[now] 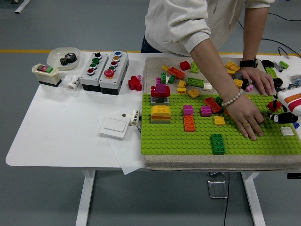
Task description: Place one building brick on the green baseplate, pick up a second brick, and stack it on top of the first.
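A white dish (55, 54) at the desk's (61, 132) far left corner holds a dark gear (68, 58); beside it stand a small switch box (45, 73) and two grey button boxes (103, 70). The green baseplate (244, 143) lies on a grey mat (153, 66) covering the right half of the desk, its front edge close to the desk's near edge. On the baseplate stand a dark green brick (217, 143) near the front, an orange brick (189, 123), a small yellow brick (219, 120), two magenta bricks (205, 110), a red-orange brick (212, 104), a yellow domed block (160, 113) and a red and grey stack (160, 92) at the far left corner. Loose bricks (188, 75) lie scattered on the mat behind the plate. The robot's right hand (282, 113) enters at the right edge, over the plate's right end; its dark fingers (284, 118) sit just beside a red brick (274, 105), but whether they are clamped on it or apart cannot be determined. A white brick (287, 131) lies just in front of that hand. A person's hand (245, 117) presses flat on the baseplate, close to the left of the robot's fingers; the person's other hand (257, 78) rests on the mat behind. The plate's front strip and centre are bare studs around the dark green and small yellow bricks.
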